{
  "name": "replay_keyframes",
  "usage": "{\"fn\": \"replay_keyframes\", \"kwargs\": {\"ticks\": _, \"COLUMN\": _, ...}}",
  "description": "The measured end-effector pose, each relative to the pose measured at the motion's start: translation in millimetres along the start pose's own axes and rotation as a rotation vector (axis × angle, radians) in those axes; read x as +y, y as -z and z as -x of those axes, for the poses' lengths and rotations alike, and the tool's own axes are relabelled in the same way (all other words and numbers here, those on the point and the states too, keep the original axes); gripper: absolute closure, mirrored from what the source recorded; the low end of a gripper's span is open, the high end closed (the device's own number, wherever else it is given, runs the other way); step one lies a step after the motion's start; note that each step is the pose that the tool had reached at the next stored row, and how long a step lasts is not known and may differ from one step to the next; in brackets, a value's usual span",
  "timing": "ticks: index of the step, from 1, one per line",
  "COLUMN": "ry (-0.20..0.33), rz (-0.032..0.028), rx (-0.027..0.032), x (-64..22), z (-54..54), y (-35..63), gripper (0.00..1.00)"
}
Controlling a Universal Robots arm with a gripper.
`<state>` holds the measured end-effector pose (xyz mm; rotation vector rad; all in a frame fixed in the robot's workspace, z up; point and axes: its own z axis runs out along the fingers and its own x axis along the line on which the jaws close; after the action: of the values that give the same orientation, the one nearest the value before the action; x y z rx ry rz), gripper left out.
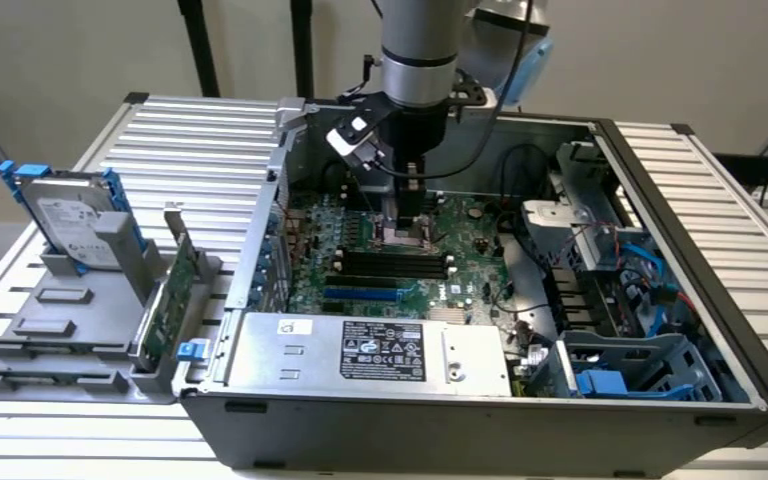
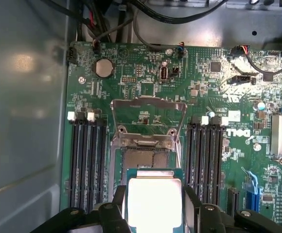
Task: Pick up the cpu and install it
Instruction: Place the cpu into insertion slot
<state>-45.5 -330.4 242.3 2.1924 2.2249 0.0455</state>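
Jaws closed on the cpu (image 2: 153,204): my two black fingers (image 2: 115,209) press its opposite edges, and its bright metal top faces my wrist camera. Beneath the chip sits the socket (image 2: 141,156), with its metal load plate (image 2: 148,116) swung up and open. I cannot tell whether the chip touches the socket. Black memory slots (image 2: 85,160) run along both sides of the socket, and a round coin battery (image 2: 103,68) lies beyond it on the green motherboard (image 2: 206,92).

In the exterior view my arm (image 1: 422,50) comes down from the top centre of the frame into the open computer case (image 1: 491,435), with the jaws low over the board in the frame's upper middle. A silver power supply (image 1: 371,350) with a black label sits along the case's near wall, lower centre. At the exterior view's left, a hard drive (image 1: 71,215) with a blue bracket stands upright in a grey holder (image 1: 64,340) on the slatted surface (image 1: 744,190).
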Motion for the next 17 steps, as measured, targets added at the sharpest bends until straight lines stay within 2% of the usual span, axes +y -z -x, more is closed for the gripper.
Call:
{"fn": "replay_keyframes", "kwargs": {"ticks": 5, "ry": 0.0, "rz": 0.0001, "rx": 0.0003, "x": 1.9, "z": 0.1, "y": -9.1, "gripper": 0.45}}
{"fn": "replay_keyframes", "kwargs": {"ticks": 14, "ry": 0.0, "rz": 0.002, "rx": 0.0093, "x": 1.4, "z": 0.2, "y": -25.5, "gripper": 0.45}}
{"fn": "replay_keyframes", "kwargs": {"ticks": 17, "ry": -0.001, "rz": 0.0031, "rx": 0.0101, "x": 1.3, "z": 0.3, "y": -30.8, "gripper": 0.45}}
